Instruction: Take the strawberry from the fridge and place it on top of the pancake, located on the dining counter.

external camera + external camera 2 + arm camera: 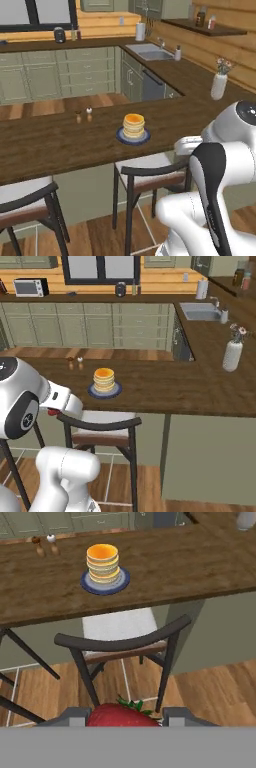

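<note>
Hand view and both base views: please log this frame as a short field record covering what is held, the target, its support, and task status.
held item: small dark red strawberry with green leaves
claw: claw closed on the strawberry, a finger at each side
target: short stack of round golden-tan pancakes on a small dark blue-grey round plate
support: long dark brown wooden dining counter
between claw and target: stool with dark frame and white seat
status: strawberry not yet on the stack; stack top bare

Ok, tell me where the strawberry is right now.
The strawberry sits between the gripper fingers at the bottom of the hand view, above the stool, short of the pancake on the dining counter.
</note>
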{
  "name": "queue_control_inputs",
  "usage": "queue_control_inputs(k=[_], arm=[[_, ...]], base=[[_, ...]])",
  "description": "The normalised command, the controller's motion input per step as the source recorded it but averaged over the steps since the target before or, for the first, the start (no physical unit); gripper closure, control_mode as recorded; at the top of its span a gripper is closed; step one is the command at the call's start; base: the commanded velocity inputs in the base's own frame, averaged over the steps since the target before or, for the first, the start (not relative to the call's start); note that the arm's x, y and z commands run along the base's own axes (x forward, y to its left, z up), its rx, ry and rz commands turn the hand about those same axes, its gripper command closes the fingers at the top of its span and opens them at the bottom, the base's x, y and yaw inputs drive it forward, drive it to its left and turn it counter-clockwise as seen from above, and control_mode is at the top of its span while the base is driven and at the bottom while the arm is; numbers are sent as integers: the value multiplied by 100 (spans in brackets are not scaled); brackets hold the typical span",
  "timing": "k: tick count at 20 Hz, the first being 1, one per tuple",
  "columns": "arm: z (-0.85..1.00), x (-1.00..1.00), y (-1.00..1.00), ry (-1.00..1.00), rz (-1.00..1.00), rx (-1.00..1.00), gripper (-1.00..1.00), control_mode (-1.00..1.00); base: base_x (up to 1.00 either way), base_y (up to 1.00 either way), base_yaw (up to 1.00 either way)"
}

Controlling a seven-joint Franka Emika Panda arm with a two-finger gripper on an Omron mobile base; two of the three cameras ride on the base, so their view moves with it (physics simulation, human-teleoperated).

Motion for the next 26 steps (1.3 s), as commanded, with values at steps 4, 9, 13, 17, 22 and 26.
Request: queue_control_inputs(k=[4, 9, 13, 17, 22, 26], arm=[[0, 0, 0, 0, 0, 0, 100, 100], [0, 0, 0, 0, 0, 0, 100, 100], [0, 0, 0, 0, 0, 0, 100, 100], [0, 0, 0, 0, 0, 0, 100, 100], [0, 0, 0, 0, 0, 0, 100, 100], [0, 0, 0, 0, 0, 0, 100, 100]], base=[[81, -30, 41], [48, 14, 1], [53, 37, -13], [56, 40, -20], [40, 7, -7], [52, 3, 3]])
